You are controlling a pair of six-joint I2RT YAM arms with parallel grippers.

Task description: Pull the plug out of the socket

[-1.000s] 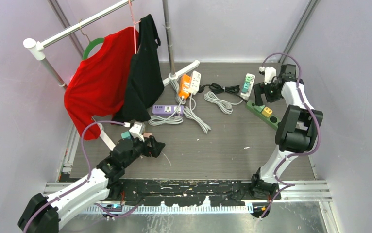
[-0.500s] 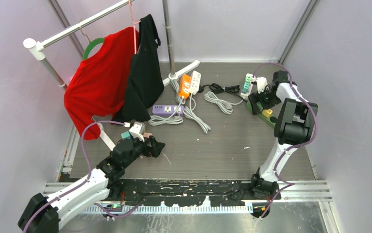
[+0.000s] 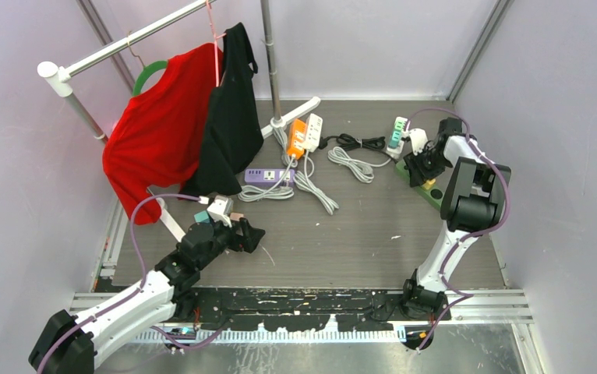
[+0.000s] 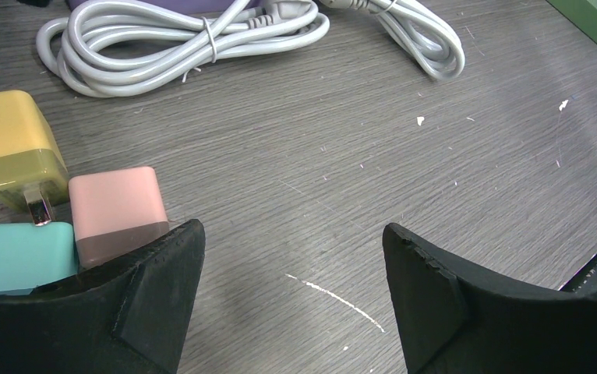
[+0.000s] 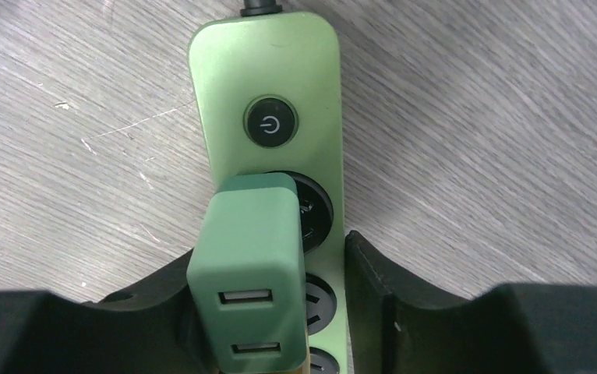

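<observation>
A green USB plug (image 5: 252, 265) stands in the top socket of a green power strip (image 5: 268, 70), just below its round power button. My right gripper (image 5: 272, 249) straddles the plug and the strip. Its left finger (image 5: 155, 300) lies against the plug's side. Its right finger (image 5: 373, 280) sits at the strip's edge, with a gap left to the plug. From above, the right gripper (image 3: 420, 164) covers the plug on the strip (image 3: 438, 195). My left gripper (image 4: 291, 234) hovers open and empty over bare table at the near left (image 3: 252, 236).
Loose yellow (image 4: 15, 148), pink (image 4: 116, 206) and teal (image 4: 19, 253) plugs lie by the left gripper's left finger. Coiled white cables (image 4: 178, 39), orange (image 3: 296, 137), white (image 3: 313, 131) and purple (image 3: 268, 175) strips fill the middle. A rack with red (image 3: 159, 132) and black (image 3: 229, 117) shirts stands back left.
The right gripper came down and left onto the green strip, and its jaws narrowed from wide open to close around the green plug. The left arm stayed still.
</observation>
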